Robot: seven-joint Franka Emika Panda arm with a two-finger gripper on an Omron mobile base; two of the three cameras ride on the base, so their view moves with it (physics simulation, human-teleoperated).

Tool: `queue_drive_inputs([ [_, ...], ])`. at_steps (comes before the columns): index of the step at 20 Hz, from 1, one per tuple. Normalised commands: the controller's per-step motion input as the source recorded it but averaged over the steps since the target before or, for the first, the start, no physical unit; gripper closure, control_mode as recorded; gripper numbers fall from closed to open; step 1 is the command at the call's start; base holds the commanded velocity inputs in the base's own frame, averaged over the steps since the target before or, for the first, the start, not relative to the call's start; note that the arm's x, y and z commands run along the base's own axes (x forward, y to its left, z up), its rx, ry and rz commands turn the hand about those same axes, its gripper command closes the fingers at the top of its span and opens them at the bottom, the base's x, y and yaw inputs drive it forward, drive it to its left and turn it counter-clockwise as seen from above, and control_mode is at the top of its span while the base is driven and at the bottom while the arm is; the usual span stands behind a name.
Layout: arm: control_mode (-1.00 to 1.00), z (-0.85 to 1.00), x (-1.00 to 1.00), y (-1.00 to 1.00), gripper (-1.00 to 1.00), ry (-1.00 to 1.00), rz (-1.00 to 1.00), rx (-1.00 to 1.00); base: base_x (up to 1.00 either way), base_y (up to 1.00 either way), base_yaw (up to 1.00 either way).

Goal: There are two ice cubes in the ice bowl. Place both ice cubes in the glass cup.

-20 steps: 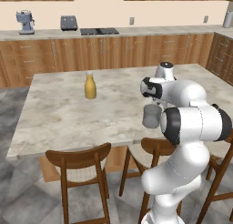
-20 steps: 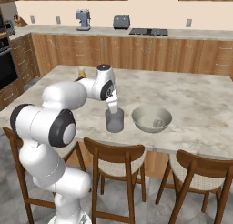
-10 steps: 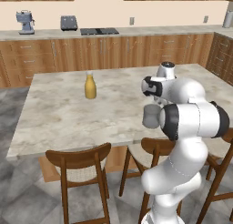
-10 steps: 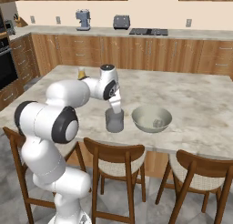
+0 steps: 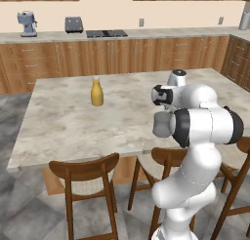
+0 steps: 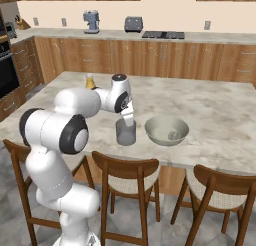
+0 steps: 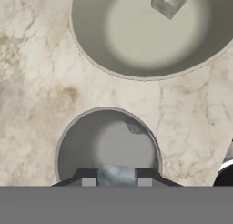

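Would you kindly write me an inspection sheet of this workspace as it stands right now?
Surface: marble island counter, nothing spilled.
Job's things: glass cup stands upright beside the ice bowl, apart from it; one ice cube lies in the bowl; a second ice cube sits between the tool's fingertips above the cup's mouth.
Clutter: yellow bottle stands upright, far from the cup.
Grippers: tool shut on the ice cube, over the cup.
Cables: nothing seen.
Surroundings: wooden chairs at the island; coffee machine, toaster and stovetop on the back counter.
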Motion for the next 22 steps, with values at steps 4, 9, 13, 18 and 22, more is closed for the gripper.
queue_drive_inputs([
  [4, -1.0, 0.0, 0.19, -0.06, -1.0, 0.0, 0.0, 0.0, 0.0, 0.0, 0.0],
  [9, -1.0, 0.0, 0.07, -0.03, -1.0, 0.0, 0.0, 0.0, 0.0, 0.0, 0.0],
  [13, -1.0, 0.0, -0.46, 0.0, -1.0, 0.0, 0.04, 0.0, 0.0, 0.0, 0.0],
  [18, -1.0, 0.47, -0.38, -0.08, -1.0, -0.09, 0.02, 0.08, 0.0, 0.0, 0.0],
  [22, -1.0, 0.95, -0.11, -0.4, -1.0, 0.04, 0.0, 0.1, 0.0, 0.0, 0.0],
])
